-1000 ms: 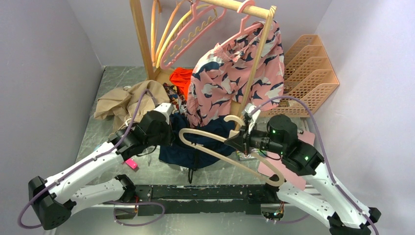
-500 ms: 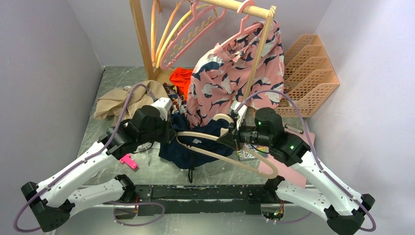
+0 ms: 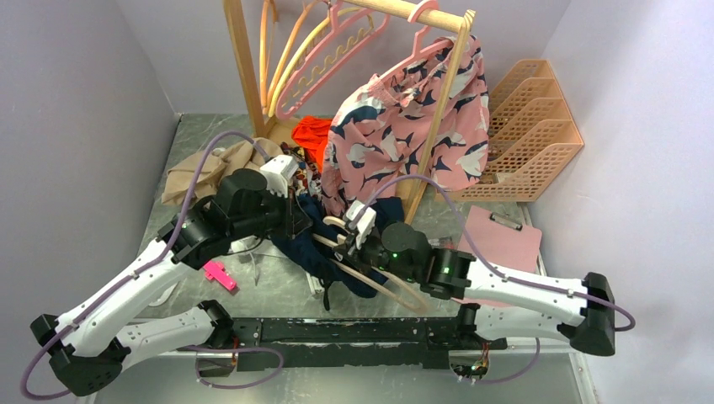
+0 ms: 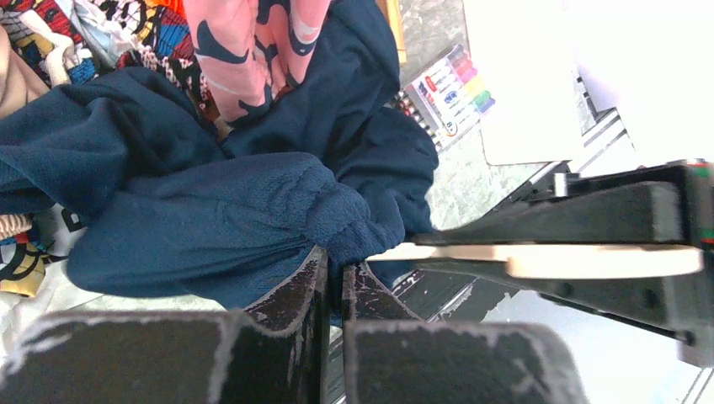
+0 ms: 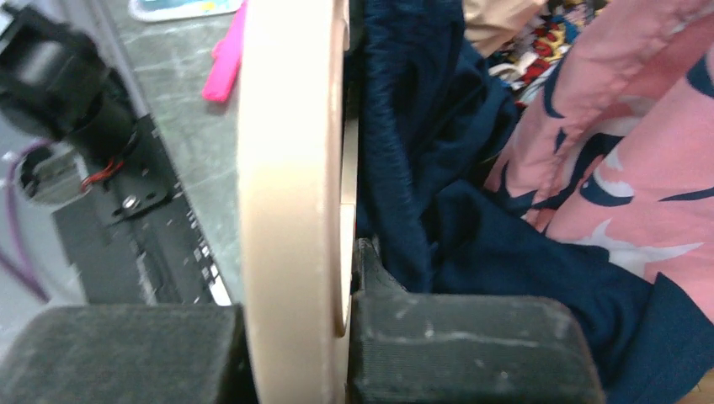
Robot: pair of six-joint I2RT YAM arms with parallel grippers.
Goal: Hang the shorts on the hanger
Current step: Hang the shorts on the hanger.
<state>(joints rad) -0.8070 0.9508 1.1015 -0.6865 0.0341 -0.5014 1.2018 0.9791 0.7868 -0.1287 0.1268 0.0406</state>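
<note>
Couldn't read a single word anywhere, tbh. Spotted some print on the marker pack point(image 4: 446, 91) in the left wrist view, but way too small to make out. Same deal with the comic-print cloth point(image 4: 143, 38) at the top of that view: maybe lettering in there, came out as coloured blobs only.

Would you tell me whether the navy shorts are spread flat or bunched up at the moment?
Bunched up: the shorts sit in crumpled folds rather than lying flat, with one gathered edge pinched in the shut left hand.
</note>
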